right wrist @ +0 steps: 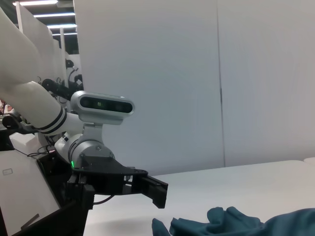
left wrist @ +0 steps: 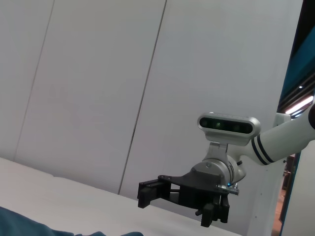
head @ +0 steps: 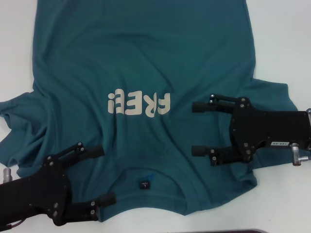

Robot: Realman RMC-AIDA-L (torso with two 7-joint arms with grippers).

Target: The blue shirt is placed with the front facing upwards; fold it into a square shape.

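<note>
Across the white worktop (head: 286, 29) the shirt (head: 146, 53) lies spread face up, its collar (head: 146, 174) toward the robot and its hem running off the far edge of the head view, so the cream letters (head: 139, 103) on the chest read upside down from here. A small black label (head: 144, 184) sits inside the neck. The cloth is fairly flat over the body but rumpled at the sleeves; the sleeve on the robot's left (head: 14, 121) is bunched into folds, and the one on the right (head: 272, 94) spreads out under the right arm. The left pincer (head: 103, 174) hangs near the collar, by the left shoulder of the shirt, its two black fingers spread apart and gripping nothing, pointing across toward the neck. The right pincer (head: 197, 128) sits over the right shoulder and sleeve, also released, its fingers well apart and pointing inward toward the lettering. Neither one touches the cloth. Each wrist view looks across the worktop at the other arm: the left wrist view catches the right pincer (left wrist: 145, 192) before a pale wall, and the right wrist view shows the left pincer (right wrist: 157, 191) with a crumpled bit of the shirt (right wrist: 236, 221) low in front of it.
</note>
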